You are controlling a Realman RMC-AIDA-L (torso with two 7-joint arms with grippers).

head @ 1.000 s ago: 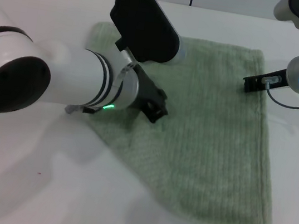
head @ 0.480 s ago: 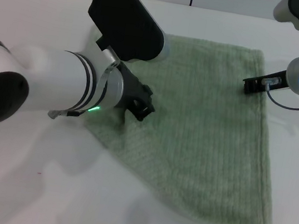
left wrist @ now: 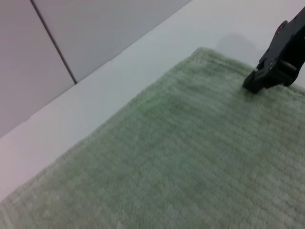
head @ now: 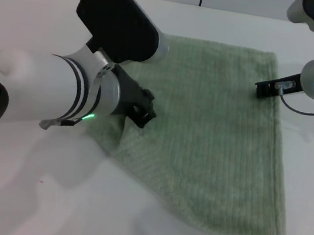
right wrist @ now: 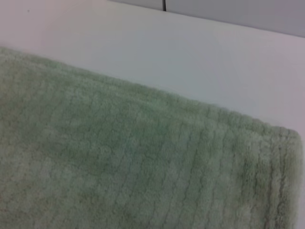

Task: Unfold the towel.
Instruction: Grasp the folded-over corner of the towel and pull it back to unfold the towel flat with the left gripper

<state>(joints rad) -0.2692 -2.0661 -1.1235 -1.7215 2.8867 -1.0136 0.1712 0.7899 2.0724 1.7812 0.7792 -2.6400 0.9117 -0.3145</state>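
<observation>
The pale sage-green towel (head: 212, 143) lies on the white table, spread mostly flat with its near left corner drawn in. My left gripper (head: 140, 114) is low over the towel's left part and shut on the towel, which rises in a small ridge under it. My right gripper (head: 263, 88) is shut, its tip resting on the towel's far right edge; it also shows in the left wrist view (left wrist: 252, 85). The towel fills the lower part of the left wrist view (left wrist: 181, 157) and the right wrist view (right wrist: 119, 162). My left arm hides the towel's far left corner.
The white table (head: 27, 193) stretches bare to the left and near side of the towel. A pale wall with a dark seam (left wrist: 52, 43) stands behind the table's far edge.
My left arm has moved left, taking the gripper with it. A ridge has formed in the towel by that gripper. My right arm has not moved.
</observation>
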